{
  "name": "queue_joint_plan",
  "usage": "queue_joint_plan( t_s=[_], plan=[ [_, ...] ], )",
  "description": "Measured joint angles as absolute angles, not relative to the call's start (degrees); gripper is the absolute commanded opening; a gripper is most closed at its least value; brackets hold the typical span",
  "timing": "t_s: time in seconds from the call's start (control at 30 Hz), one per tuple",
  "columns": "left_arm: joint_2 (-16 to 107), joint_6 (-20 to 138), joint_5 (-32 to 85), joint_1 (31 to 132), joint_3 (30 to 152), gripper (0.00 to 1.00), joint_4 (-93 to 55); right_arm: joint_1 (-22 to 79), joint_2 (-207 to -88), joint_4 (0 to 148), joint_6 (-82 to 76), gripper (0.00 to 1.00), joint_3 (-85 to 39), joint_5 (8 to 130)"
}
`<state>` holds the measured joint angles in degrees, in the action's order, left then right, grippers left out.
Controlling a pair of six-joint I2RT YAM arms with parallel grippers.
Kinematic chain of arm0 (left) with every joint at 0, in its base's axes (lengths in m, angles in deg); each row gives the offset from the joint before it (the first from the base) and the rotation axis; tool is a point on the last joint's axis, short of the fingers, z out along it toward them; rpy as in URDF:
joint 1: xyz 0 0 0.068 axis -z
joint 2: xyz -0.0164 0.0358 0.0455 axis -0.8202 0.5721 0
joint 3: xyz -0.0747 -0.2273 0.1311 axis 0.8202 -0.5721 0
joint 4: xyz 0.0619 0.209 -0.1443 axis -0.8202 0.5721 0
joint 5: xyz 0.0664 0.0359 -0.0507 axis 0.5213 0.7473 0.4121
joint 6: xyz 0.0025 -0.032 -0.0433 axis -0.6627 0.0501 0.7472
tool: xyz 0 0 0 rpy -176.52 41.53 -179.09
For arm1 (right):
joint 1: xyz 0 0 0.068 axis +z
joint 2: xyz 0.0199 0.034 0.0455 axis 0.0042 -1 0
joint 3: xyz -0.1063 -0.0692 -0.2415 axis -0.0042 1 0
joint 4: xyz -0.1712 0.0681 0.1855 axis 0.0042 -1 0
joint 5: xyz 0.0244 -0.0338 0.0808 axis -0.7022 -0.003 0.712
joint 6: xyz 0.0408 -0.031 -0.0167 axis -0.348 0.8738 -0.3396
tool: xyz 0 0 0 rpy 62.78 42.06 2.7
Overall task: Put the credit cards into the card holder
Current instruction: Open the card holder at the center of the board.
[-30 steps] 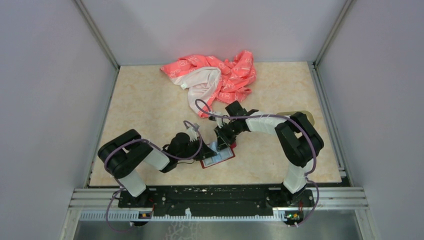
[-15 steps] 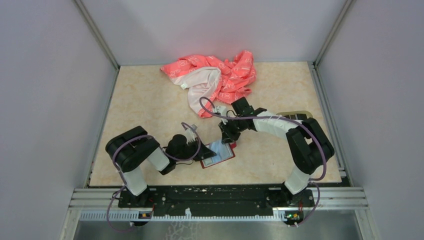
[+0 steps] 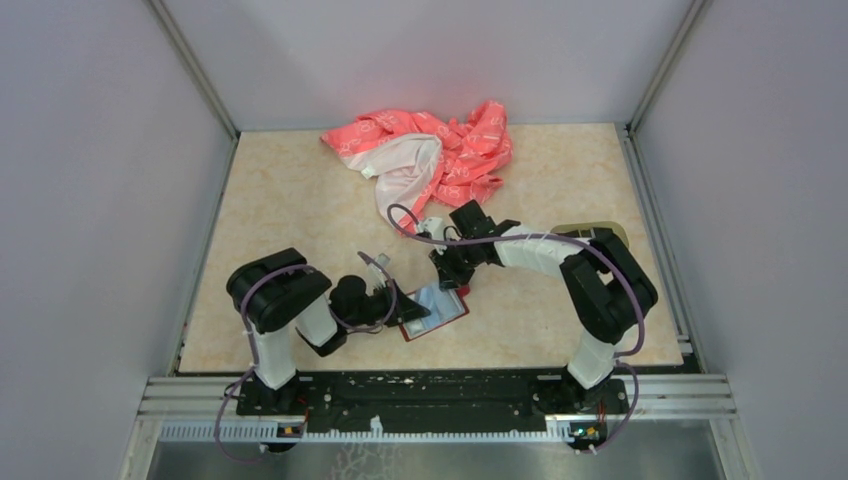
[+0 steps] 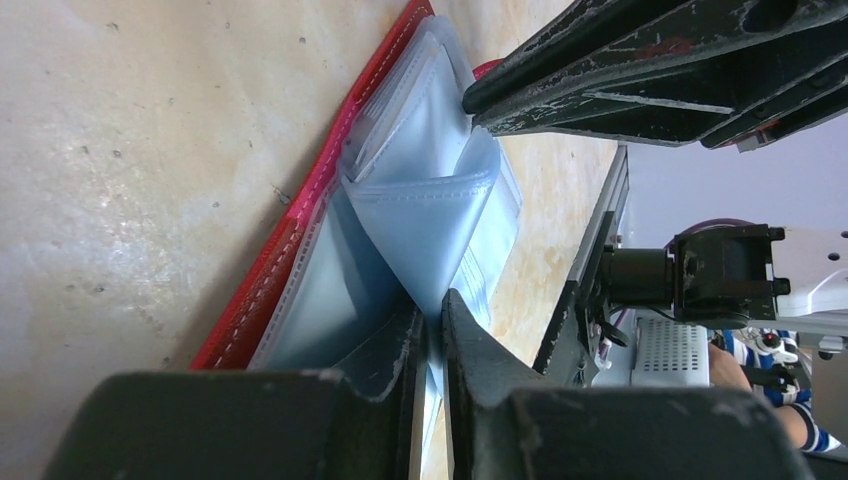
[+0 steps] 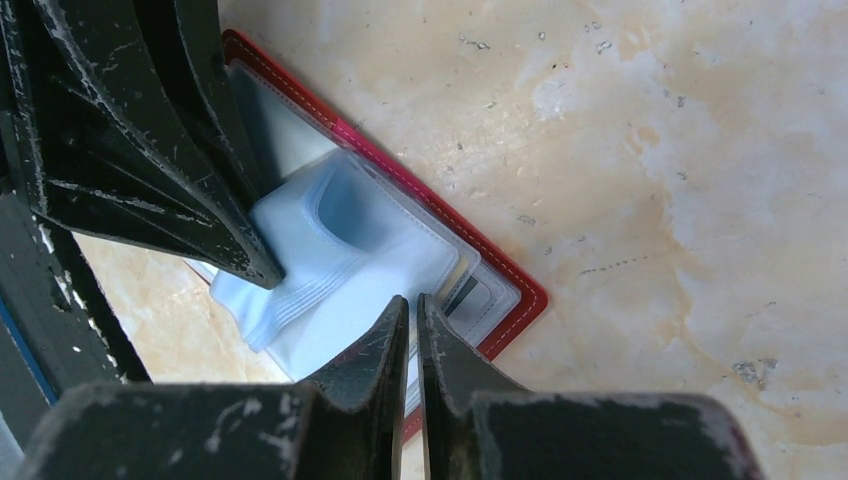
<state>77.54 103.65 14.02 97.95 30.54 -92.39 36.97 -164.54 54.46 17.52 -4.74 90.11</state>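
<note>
Lying open on the beige table (image 3: 290, 200) close to its near edge, between the two arms, the dark red card holder (image 3: 437, 314) shows its grey-blue pockets (image 4: 420, 200) fanned upward. The left gripper (image 4: 432, 305), reaching in low from the holder's left side, has its fingers closed to a sliver on one thin plastic leaf of those pockets, just inside the red stitched border. On the holder's far side the right gripper (image 5: 412, 305) points down at the pockets, its fingers pressed all but together with their tips at a pocket's edge; whether they nip anything cannot be told. Behind the right arm's elbow, an oval beige tray (image 3: 598, 231) is partly hidden. A pink-and-white patterned cloth (image 3: 440, 155) lies crumpled at the table's far edge, well apart from the holder.
</note>
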Motion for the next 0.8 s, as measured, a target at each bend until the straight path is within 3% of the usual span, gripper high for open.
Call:
queue_joint_plan(
  t_s=[0.4, 0.67, 0.8],
  plan=[
    [83.75, 105.88, 11.37, 97.69, 28.92, 0.16, -102.53, 38.28, -163.49, 54.09, 18.37, 0.09, -4.72, 88.67],
    [84.19, 106.75, 10.76, 97.36, 28.59, 0.16, -103.19, 38.65, -164.1, 53.83, 19.22, 0.26, -4.85, 88.71],
    [84.23, 107.02, 10.7, 97.32, 28.57, 0.16, -103.21, 38.63, -163.27, 53.56, 20.31, 0.17, -4.74, 89.11]
  ],
)
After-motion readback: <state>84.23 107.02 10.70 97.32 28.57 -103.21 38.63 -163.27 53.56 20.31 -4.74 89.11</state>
